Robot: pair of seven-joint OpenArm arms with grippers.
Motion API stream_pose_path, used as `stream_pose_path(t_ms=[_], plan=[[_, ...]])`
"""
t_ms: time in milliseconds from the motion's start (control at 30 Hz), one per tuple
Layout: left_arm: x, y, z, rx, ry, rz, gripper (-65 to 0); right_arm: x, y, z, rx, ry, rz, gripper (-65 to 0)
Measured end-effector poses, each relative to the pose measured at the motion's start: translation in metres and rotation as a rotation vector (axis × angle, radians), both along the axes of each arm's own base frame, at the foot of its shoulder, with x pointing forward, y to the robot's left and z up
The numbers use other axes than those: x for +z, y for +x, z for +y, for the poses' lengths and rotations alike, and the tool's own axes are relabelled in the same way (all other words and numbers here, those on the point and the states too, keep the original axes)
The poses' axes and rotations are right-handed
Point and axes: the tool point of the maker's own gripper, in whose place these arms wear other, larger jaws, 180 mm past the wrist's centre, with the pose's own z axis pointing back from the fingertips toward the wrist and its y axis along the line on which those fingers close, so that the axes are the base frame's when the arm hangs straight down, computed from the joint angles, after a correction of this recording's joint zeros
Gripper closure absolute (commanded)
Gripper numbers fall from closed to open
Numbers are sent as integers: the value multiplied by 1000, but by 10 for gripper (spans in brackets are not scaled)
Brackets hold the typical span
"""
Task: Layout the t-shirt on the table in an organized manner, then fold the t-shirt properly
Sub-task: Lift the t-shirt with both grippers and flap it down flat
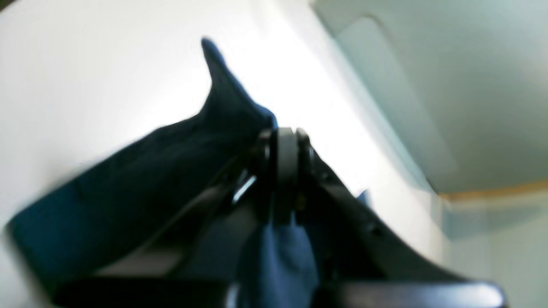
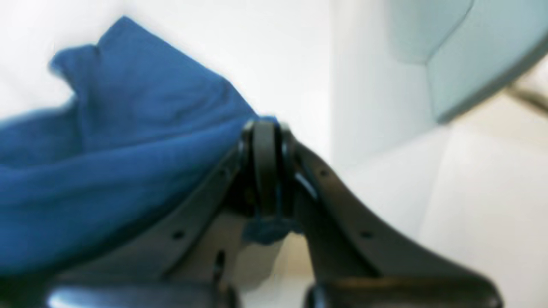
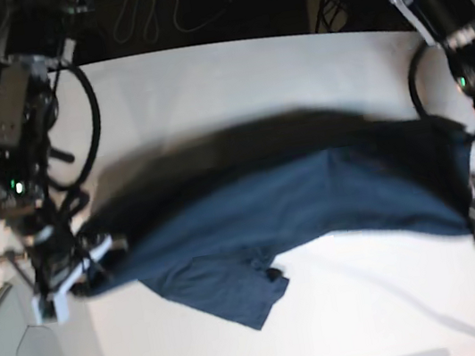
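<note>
Navy cloth: t-shirt [image 3: 313, 198] hangs stretched between both pincers above the white bench [image 3: 205, 84], one loose part drooping below the span.
Left pincer [image 1: 286, 141]: clamped on a shirt edge, cloth bunched between the jaws.
Right pincer [image 2: 266, 137]: clamped likewise, fabric trailing off to one side.
Step in hand: spreading. Both pincers should stay level and well apart, lowering together so the drooping part lands flat.
Hidden: neck label and which shirt parts are gripped cannot be told; wrist views are blurred.
</note>
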Motion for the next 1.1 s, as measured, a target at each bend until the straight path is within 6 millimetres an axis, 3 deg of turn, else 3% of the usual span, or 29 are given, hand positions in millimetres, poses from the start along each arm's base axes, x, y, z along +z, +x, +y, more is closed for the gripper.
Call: stream_pose_path(t_ms=[200, 367, 467, 633, 767, 867, 933, 1000, 1100], plan=[[74, 101, -39, -115, -47, -100, -1, 68, 68, -18, 1, -32, -137, 0], [154, 153, -59, -163, -47, -202, -1, 128, 118, -41, -16, -39, -225, 0], [202, 171, -62, -144, -6, -286, -1, 171, 144, -55, -29, -35, -274, 0], [279, 179, -75, -170, 14, -419, -1, 269, 164, -73, -49, -38, -477, 0], [319, 175, -71, -158, 25, -490, -1, 305, 167, -85, -64, -42, -538, 0], [330, 168, -71, -155, 42, -526, -1, 316, 164, -85, -65, -46, -564, 0], [323, 163, -70, -157, 53, -530, -1, 319, 159, -84, -67, -57, -581, 0], [298, 152, -69, -182, 85, -494, -1, 307, 152, -83, -66, -74, -586, 0], [231, 138, -62, -175, 78, -401, -1, 256, 136, -75, -59, -104, -524, 0]])
